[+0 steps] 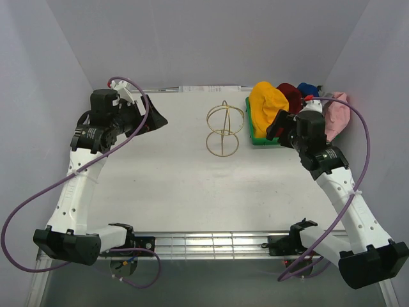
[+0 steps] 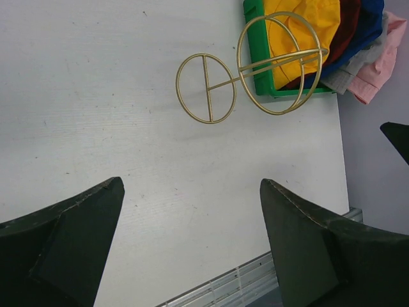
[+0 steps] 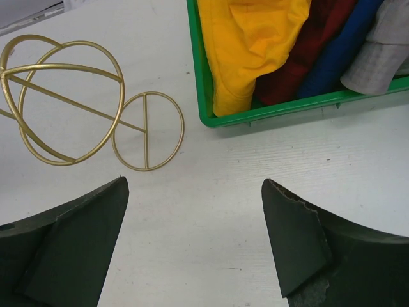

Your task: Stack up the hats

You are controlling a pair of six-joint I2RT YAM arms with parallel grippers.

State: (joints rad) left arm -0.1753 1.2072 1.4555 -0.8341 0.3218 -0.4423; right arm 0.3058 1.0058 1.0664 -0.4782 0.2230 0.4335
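Several hats are heaped in a green bin at the table's far right. The yellow hat lies leftmost, then dark red and blue. The pink hat hangs over the bin's right side, and a grey hat lies beside the blue one. My right gripper hovers open just in front of the bin; in its wrist view only bare table shows between the fingers. My left gripper is open and empty at the far left, well away from the hats; its wrist view looks across the table.
A gold wire-frame stand rises at the middle back of the table, left of the bin. It shows in both wrist views. Grey walls close in the back and sides. A metal rail runs along the near edge.
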